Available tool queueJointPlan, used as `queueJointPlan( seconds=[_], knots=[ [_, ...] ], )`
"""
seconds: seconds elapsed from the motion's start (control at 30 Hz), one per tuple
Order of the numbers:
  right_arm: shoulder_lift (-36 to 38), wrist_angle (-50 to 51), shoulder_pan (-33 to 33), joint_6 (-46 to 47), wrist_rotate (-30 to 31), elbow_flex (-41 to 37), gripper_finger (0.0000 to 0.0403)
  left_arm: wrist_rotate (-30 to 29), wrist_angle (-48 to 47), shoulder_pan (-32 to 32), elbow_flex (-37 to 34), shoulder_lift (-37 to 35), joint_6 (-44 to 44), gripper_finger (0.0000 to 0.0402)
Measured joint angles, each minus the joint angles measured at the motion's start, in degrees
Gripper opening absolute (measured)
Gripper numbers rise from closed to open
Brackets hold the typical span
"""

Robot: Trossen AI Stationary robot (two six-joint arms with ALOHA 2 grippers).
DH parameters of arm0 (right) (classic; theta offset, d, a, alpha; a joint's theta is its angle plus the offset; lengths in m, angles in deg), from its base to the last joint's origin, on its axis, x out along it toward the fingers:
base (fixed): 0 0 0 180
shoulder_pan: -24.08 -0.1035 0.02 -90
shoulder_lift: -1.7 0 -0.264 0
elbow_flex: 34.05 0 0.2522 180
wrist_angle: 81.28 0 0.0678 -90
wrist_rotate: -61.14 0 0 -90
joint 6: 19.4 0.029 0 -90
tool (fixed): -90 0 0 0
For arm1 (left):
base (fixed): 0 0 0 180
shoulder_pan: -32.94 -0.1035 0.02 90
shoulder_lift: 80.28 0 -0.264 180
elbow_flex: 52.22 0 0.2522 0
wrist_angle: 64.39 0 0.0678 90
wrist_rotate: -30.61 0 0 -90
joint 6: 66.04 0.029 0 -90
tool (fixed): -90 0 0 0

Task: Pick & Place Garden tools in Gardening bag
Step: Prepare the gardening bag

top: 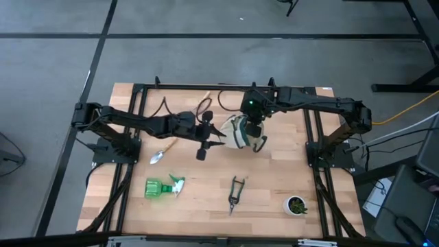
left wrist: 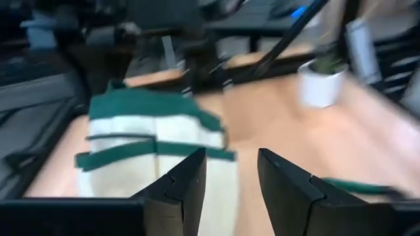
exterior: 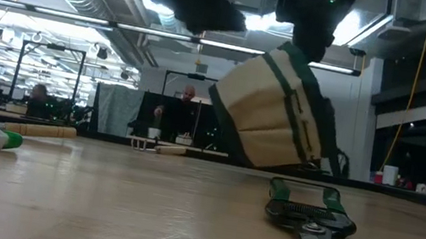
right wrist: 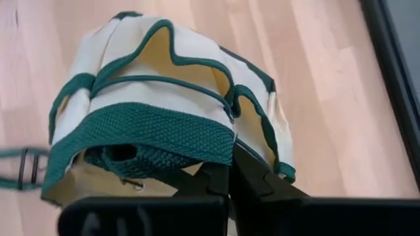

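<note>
One cream canvas tote w/ dark green trim [top: 235,132] sits mid-table, tilted, and the right gripper [right wrist: 230,187] is clamped on its green rim, holding it up. Left gripper [left wrist: 230,190] is just beside the bag w/ fingers spread, nothing in them.

Tools out on the wood table [top: 206,199], 3 I can count: one silvery trowel w/ wooden handle [top: 162,151] near the left arm, one green spray bottle w/ white trigger [top: 163,186] near the front, one pair of green-handled pruning shears [top: 236,193] front-centre. Also one small white pot w/ green plant [top: 296,204] at the front right.

Wooden table [top: 206,199] carries trowel [top: 159,154], spray bottle [top: 163,186], shears [top: 235,193], pot [top: 296,204].
</note>
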Motion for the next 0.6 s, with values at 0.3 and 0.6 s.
queueJointPlan(
  seconds=[0.3, 0.6],
  knots=[
    [0.0, -2.8, 0.5, 1.7, -1.8, 0.0, 0.0000, -14.4, -4.1, 1.9, 3.4, 4.3, 3.6, 0.0172],
    [0.0, -3.2, 0.5, 1.7, -3.3, 0.0, 0.0000, -17.5, -5.3, 1.6, 3.4, 4.7, 2.9, 0.0224]
  ],
)
